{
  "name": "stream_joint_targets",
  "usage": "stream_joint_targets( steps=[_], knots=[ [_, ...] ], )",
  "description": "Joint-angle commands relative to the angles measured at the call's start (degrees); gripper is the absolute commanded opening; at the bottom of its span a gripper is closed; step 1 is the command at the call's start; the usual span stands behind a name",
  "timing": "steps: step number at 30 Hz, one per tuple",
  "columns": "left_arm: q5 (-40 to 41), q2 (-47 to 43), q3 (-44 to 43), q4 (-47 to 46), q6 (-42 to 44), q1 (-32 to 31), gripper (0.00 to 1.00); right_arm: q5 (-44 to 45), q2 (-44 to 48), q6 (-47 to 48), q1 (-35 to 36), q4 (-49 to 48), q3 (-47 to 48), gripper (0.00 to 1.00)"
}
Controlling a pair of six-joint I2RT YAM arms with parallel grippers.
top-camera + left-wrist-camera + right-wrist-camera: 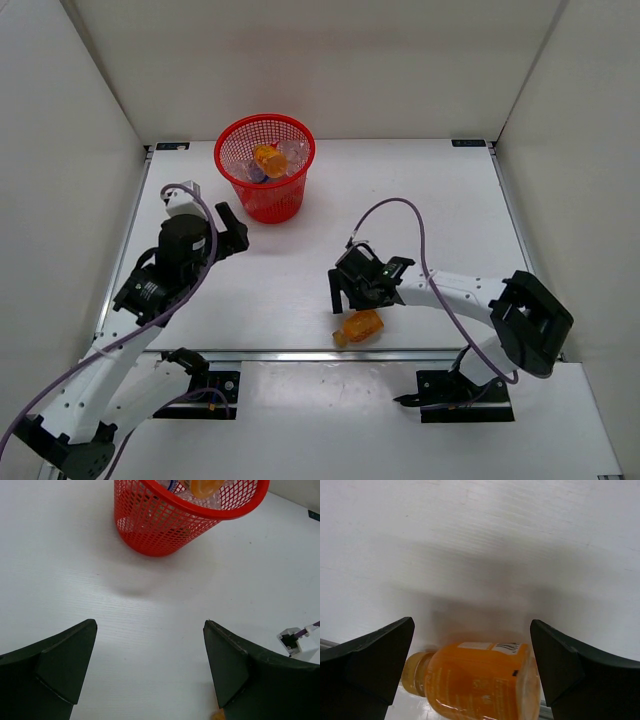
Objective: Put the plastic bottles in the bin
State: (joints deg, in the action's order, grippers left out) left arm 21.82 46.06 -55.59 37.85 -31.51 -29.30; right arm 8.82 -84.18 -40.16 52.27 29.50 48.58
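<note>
The red mesh bin (265, 170) stands at the back left of the table, and it fills the top of the left wrist view (160, 530). Inside it lie an orange bottle (268, 158) and clear bottles (293, 152). A second orange bottle (358, 327) lies on its side by the table's front edge. My right gripper (352, 302) hangs just over it, open. In the right wrist view that bottle (480, 680) lies between the spread fingers of the right gripper (472, 622). My left gripper (234, 232) (150, 625) is open and empty, short of the bin.
The table's front edge (280, 351) runs right beside the lying bottle. White walls close in the table on the left, back and right. A purple cable (400, 205) loops above the right arm.
</note>
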Motion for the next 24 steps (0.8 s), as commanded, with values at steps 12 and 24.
stream_joint_targets(
  steps=[12, 24],
  knots=[
    [-4.34, 2.02, 2.15, 0.30, 1.19, 1.53, 0.99, -30.21, 20.63, 31.18, -5.67, -22.37, -16.49, 0.99],
    [-7.49, -3.43, 7.16, 0.74, -1.54, 3.28, 0.99, -37.47, 21.17, 47.81, -3.85, -12.10, -17.90, 1.00]
  ],
)
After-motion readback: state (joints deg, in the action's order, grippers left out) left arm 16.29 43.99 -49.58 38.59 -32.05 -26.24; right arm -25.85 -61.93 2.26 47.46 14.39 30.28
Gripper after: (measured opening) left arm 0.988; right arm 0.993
